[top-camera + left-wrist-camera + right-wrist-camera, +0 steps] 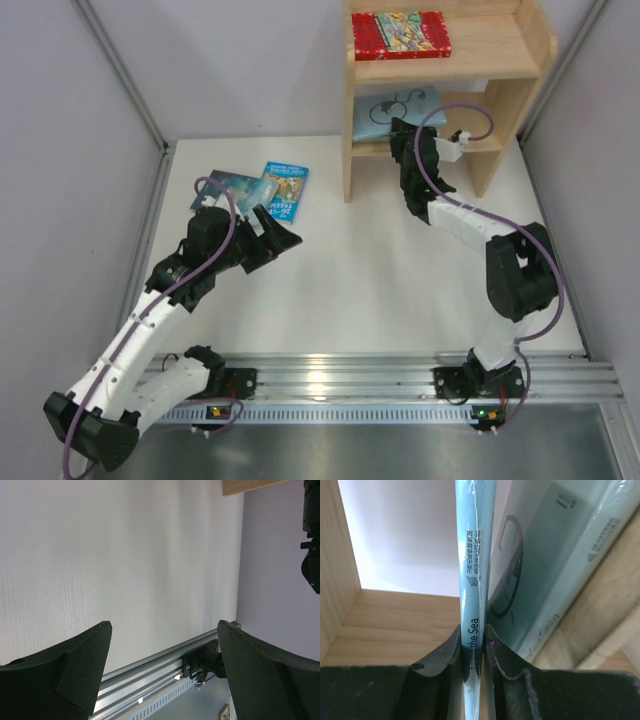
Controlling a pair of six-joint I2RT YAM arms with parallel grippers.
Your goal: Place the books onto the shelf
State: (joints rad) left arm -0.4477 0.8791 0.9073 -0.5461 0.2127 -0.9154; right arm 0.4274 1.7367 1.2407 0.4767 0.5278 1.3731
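right gripper [473, 642]: clamped on pale book [471, 555]
left gripper [164, 626]: spread wide, empty
next: seat it squarely on the shelf [395, 625] lower tier, then release

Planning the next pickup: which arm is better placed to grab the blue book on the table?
Left. The left gripper is open near the blue book; the right gripper is shut on a pale book in the shelf.
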